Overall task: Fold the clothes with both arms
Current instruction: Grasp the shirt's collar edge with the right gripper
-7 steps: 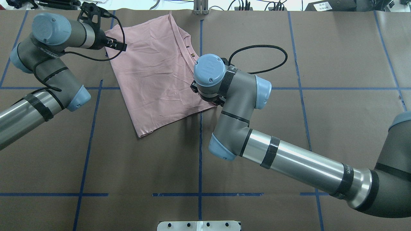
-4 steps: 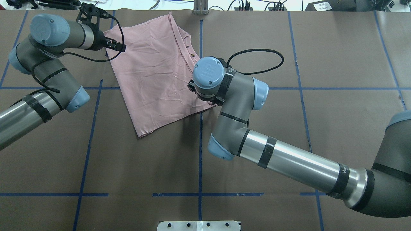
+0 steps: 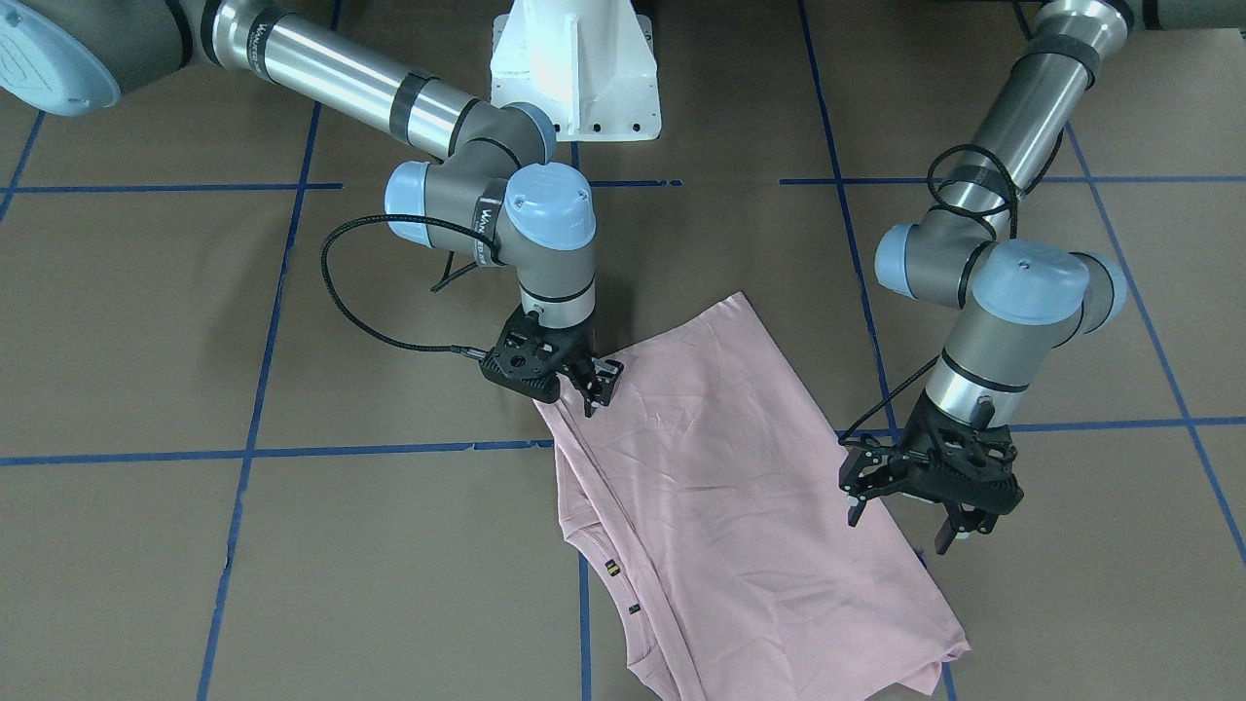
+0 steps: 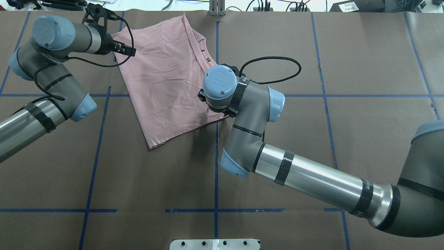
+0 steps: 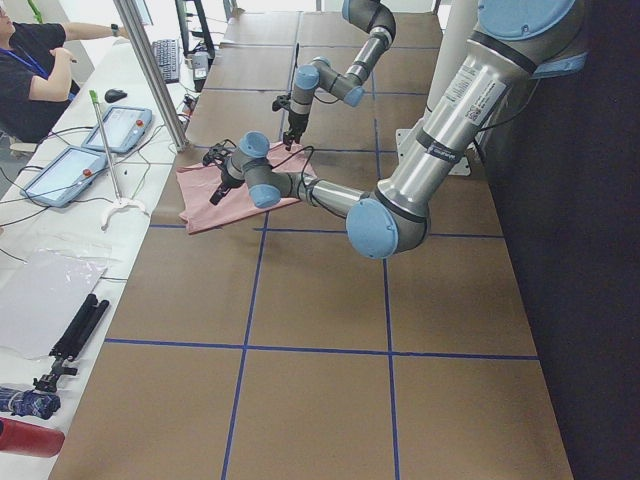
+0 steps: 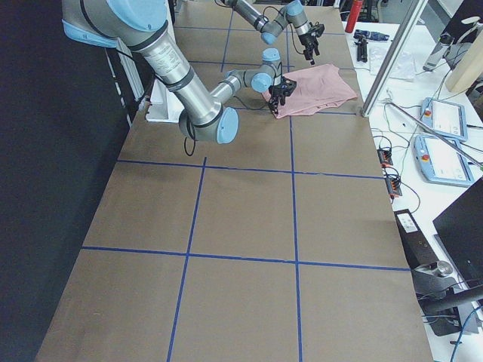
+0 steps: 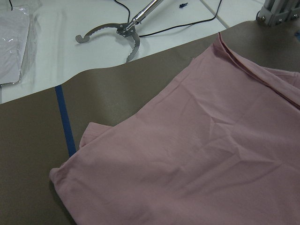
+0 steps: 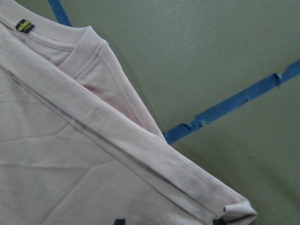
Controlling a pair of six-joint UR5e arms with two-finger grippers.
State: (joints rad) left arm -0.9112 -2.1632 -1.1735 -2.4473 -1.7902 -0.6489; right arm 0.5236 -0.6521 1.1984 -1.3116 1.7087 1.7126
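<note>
Pink cloth lies flat on the far half of the table (image 4: pixel 312 52): the T-shirt (image 4: pixel 166 76), folded into a rough rectangle and turned askew, sits mostly left of the centre tape line (image 4: pixel 216 166), its far edge near the table's far rim. A small tag (image 3: pixel 611 567) shows beside the ribbed neckline on its right side.

The right arm (image 4: pixel 312 177) comes in low from the near right, its long forearm slanting toward the centre. It bends sharply at the elbow, and the wrist turns straight down over the shirt's near right corner. The right gripper (image 3: pixel 594 385) hangs vertical with its tips down at that corner's hem. The fingers (image 3: pixel 591 397) stand well apart and do not pinch the cloth.

The left arm (image 4: pixel 27 118) enters from the near left and doubles back at the elbow, its wrist angled toward the shirt's far left edge. The left gripper (image 3: pixel 900 521) hovers above that edge, tilted downward. Its jaws are spread wide and hold nothing, clear of the fabric.
</note>
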